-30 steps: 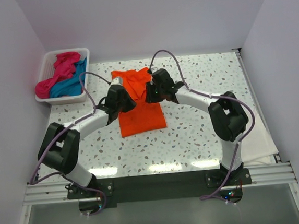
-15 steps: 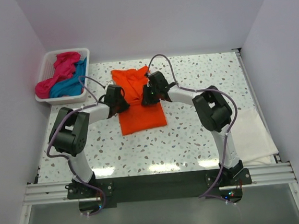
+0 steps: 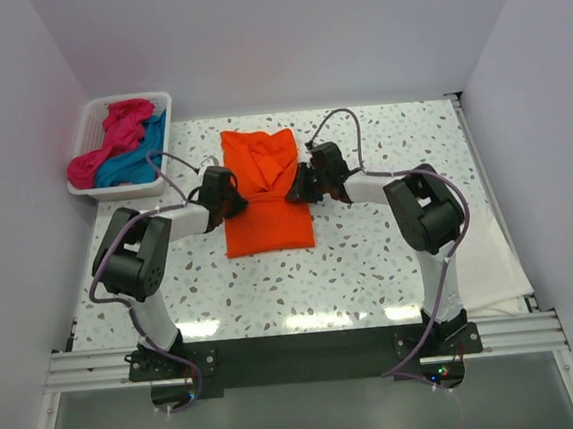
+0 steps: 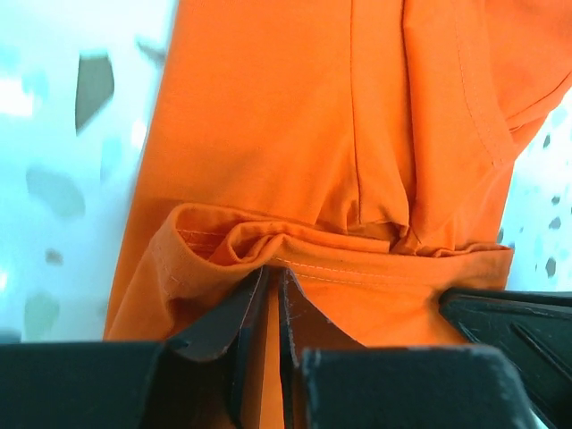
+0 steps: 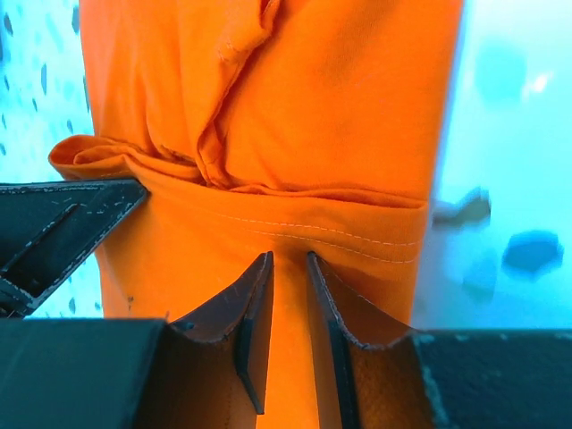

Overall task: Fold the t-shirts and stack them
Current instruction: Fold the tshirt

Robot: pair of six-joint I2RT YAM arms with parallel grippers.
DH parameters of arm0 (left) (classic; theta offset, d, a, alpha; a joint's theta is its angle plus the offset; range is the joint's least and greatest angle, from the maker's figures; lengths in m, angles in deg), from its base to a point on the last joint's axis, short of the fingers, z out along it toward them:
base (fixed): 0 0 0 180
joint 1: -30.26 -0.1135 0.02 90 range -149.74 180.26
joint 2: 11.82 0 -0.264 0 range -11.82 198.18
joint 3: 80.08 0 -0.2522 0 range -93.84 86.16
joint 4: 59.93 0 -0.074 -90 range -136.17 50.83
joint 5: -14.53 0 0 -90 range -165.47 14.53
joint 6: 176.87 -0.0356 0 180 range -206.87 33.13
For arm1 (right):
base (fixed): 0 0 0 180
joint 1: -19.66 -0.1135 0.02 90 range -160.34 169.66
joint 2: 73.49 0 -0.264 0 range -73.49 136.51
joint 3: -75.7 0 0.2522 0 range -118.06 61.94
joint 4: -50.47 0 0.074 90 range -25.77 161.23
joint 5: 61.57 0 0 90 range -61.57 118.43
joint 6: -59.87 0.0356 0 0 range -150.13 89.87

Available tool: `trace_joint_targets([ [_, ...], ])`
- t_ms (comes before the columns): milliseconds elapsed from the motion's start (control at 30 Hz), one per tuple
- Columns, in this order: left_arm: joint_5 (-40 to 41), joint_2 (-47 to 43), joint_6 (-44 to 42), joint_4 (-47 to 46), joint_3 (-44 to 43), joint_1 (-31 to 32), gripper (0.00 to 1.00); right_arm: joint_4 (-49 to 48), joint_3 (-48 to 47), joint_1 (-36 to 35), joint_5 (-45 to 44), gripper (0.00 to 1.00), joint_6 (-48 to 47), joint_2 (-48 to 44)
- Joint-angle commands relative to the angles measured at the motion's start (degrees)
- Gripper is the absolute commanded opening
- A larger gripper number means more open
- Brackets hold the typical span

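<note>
The orange t-shirt lies folded into a narrow strip mid-table, smooth at the near end and rumpled at the far end. My left gripper is at its left edge and my right gripper at its right edge, both halfway along. In the left wrist view the left gripper is pinched on the stitched hem, which puckers at the tips over the orange t-shirt. The right gripper likewise holds the hem of the orange t-shirt, jaws close together. The pink t-shirt and teal t-shirt lie in the basket.
The white slatted basket stands at the far left corner. A white sheet hangs over the table's right edge near the right arm's base. Each wrist view shows the other gripper's finger close by.
Both grippers came down and apart to the shirt's two side edges, bringing the hem with them. The shirt now lies straighter and in much the same place.
</note>
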Motion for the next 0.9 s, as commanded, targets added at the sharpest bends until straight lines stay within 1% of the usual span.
trace_joint_targets([
  [0, 2.4, -3.2, 0.8, 3.7, 6.4, 2.1, 0.15, 1.4, 8.6, 0.3, -0.6, 0.26, 2.2, -4.2],
  [33, 2.2, -4.2, 1.5, 2.5, 9.6, 2.5, 0.15, 0.7, 10.5, 0.3, -0.5, 0.26, 2.5, -5.2],
  [67, 1.8, -6.5, 2.1, 1.9, 11.3, 3.2, 0.15, -0.4, 14.3, 0.3, -0.4, 0.26, 3.0, -6.1],
  [133, 1.0, -9.2, 3.4, -0.1, 16.8, 4.0, 0.15, -1.8, 18.4, 0.2, -0.1, 0.26, 3.4, -9.6],
  [167, 1.2, -12.0, 3.8, -0.6, 18.5, 5.1, 0.15, -3.8, 22.8, 0.2, 0.5, 0.26, 4.0, -11.0],
  [233, 1.2, -14.6, 4.9, -1.2, 23.0, 6.3, 0.15, -6.0, 27.5, 0.1, 1.2, 0.25, 4.6, -14.7],
  [267, 1.0, -17.4, 5.1, -1.4, 24.3, 7.3, 0.15, -8.1, 32.3, 0.0, 1.4, 0.25, 5.5, -16.1],
  [333, 1.3, -20.1, 5.2, -0.9, 27.4, 7.8, 0.16, -11.0, 37.4, -0.5, 1.9, 0.25, 6.6, -20.2],
  [367, 1.1, -22.9, 5.2, -0.8, 28.4, 7.8, 0.17, -12.5, 41.2, -0.9, 1.8, 0.25, 7.6, -21.3],
  [467, 1.4, -27.7, 4.8, 0.5, 30.5, 7.8, 0.2, -12.9, 45.2, -0.8, 1.5, 0.26, 7.6, -26.1],
  [533, 1.8, -29.8, 3.8, 1.4, 30.2, 7.8, 0.24, -11.6, 45.1, -0.8, -0.3, 0.26, 6.5, -29.2],
  [633, 1.5, -33.4, 1.9, 2.8, 28.6, 7.8, 0.32, -6.9, 41.9, -0.8, -2.1, 0.27, 4.2, -32.3],
  [767, 0.5, -38.4, -0.6, 6.0, 25.6, 7.8, 0.38, 0.6, 35.2, -1.1, -5.9, 0.33, 0.9, -37.9],
  [800, 0.7, -39.0, -1.4, 7.2, 24.4, 7.8, 0.39, 1.4, 34.1, -1.2, -6.7, 0.36, 0.5, -38.1],
  [833, 0.7, -39.5, -1.6, 7.2, 24.0, 7.8, 0.4, 2.1, 33.0, -1.3, -7.9, 0.37, 0.2, -38.2],
  [867, 0.3, -40.2, -1.8, 9.1, 23.7, 7.8, 0.41, 3.3, 30.6, -1.2, -8.0, 0.37, -0.4, -37.1],
])
